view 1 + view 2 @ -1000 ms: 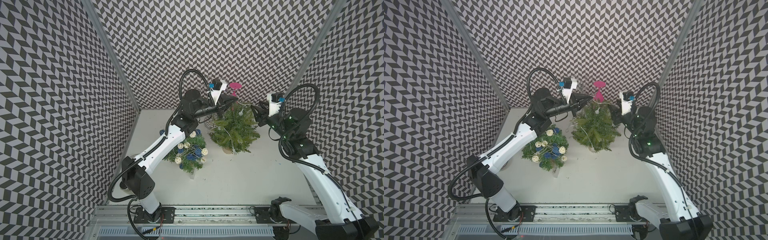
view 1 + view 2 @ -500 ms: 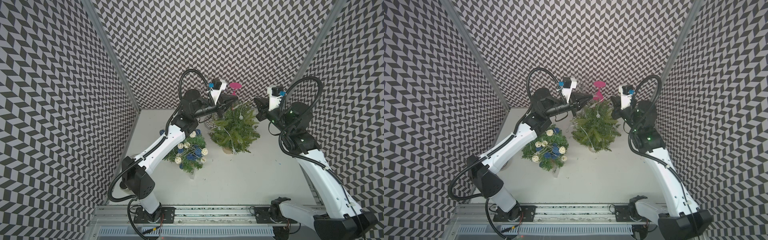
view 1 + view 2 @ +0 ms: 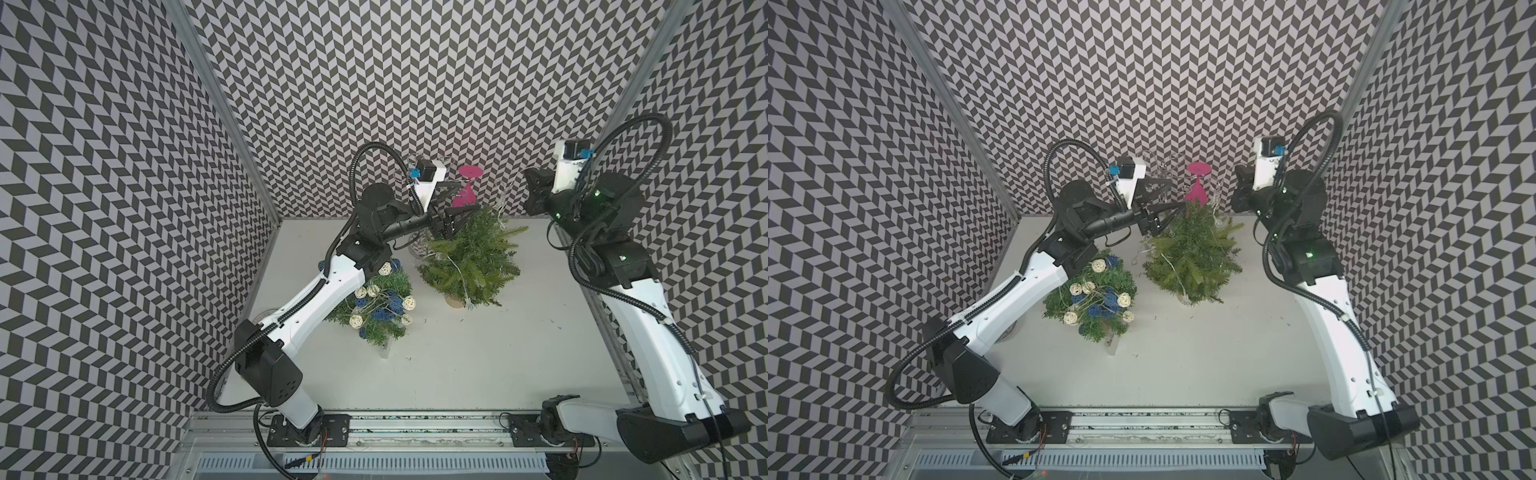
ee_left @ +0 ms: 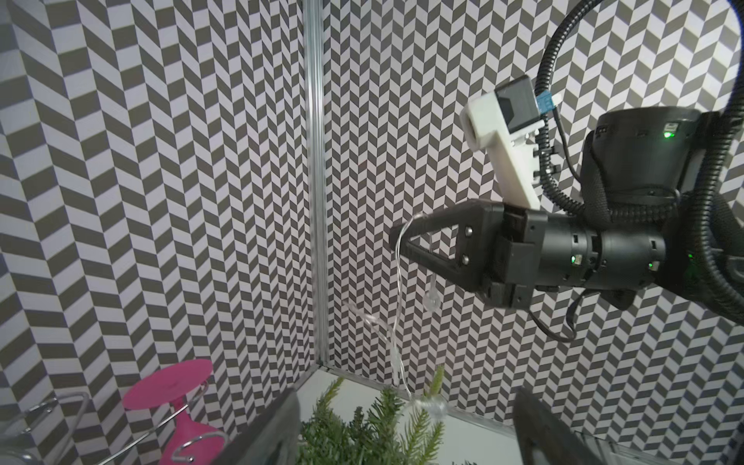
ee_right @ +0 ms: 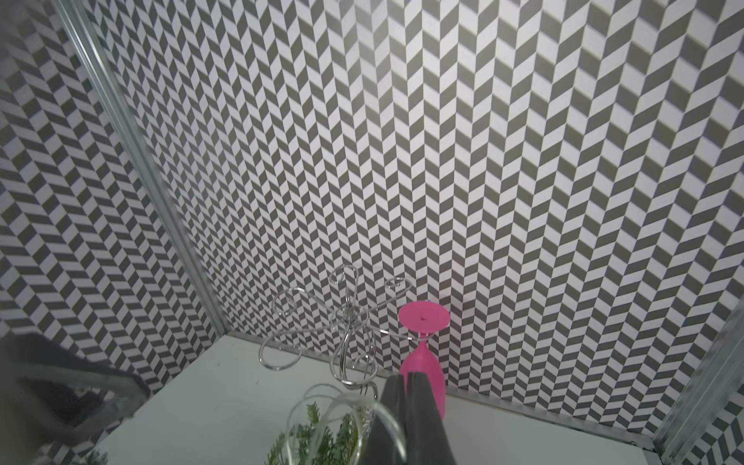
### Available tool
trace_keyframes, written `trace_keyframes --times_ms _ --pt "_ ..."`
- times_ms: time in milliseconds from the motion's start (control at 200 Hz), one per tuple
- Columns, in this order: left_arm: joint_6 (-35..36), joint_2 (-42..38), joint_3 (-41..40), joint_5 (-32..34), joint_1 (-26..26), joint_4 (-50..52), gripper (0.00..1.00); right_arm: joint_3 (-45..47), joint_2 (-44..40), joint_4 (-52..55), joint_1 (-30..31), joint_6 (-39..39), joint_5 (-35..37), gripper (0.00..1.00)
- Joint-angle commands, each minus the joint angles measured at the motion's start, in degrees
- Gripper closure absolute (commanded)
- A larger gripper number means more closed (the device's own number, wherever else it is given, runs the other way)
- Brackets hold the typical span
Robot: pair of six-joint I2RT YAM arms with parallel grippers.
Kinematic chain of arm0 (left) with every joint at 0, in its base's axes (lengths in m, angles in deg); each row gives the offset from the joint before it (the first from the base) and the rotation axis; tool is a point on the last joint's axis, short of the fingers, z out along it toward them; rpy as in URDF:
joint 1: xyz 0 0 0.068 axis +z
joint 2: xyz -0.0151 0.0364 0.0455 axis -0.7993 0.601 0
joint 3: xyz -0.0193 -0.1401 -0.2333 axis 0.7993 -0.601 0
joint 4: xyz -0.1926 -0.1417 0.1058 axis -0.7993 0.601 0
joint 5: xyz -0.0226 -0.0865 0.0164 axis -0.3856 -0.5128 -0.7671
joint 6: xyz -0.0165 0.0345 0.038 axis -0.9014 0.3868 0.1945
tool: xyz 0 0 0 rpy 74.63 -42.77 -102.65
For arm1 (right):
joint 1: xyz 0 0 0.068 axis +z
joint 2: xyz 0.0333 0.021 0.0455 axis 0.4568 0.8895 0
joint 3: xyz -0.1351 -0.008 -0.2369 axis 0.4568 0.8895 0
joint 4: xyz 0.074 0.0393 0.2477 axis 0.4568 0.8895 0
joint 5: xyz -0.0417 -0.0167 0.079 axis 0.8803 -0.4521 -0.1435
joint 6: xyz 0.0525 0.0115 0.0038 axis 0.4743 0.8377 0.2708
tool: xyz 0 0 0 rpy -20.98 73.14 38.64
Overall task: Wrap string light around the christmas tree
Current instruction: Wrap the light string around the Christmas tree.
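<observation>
The bare green christmas tree [image 3: 469, 257] [image 3: 1192, 257] stands upright at the back middle of the table. A thin clear string light [image 4: 396, 306] with small bulbs hangs from my right gripper [image 4: 396, 237] down to the tree top [image 4: 374, 426]. That gripper [image 3: 528, 178] [image 5: 406, 386] is shut on the string light, raised above and right of the tree. A loop of the wire [image 5: 322, 402] curls beside its fingers. My left gripper [image 3: 467, 199] [image 4: 406, 435] is open at the tree top, nothing between its fingers [image 4: 273, 435].
A second tree [image 3: 374, 299] with blue and white balls stands front left, under my left arm. A pink glass [image 3: 467, 187] [image 5: 422, 362] hangs upside down on a wire rack [image 5: 346, 330] by the back wall. Patterned walls close three sides.
My left gripper has opened and let go of the string light. My right gripper shut on the string light and lifted up and to the right, away from the tree top.
</observation>
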Motion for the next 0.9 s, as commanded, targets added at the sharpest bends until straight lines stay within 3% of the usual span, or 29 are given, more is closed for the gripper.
trace_keyframes --times_ms 0,320,526,716,896 --pt "0.48 -4.73 -1.61 1.95 0.21 -1.37 0.12 -5.82 1.79 3.77 -1.04 1.88 3.73 1.0" --pt "2.15 -14.02 -9.56 12.18 -1.89 1.63 0.13 -17.9 10.81 8.02 -2.35 1.67 4.02 1.0" --pt "2.88 -13.39 -7.12 7.73 -3.63 4.63 0.13 -15.18 12.86 4.6 -2.28 2.94 0.23 1.0" --pt "2.71 -15.59 -8.31 10.09 -4.43 4.99 0.14 -18.75 17.53 5.2 -2.05 4.18 -4.89 1.0" --pt "3.07 -20.59 -14.47 15.43 -7.6 6.2 0.16 -20.45 20.85 5.08 0.26 4.75 -7.56 1.0"
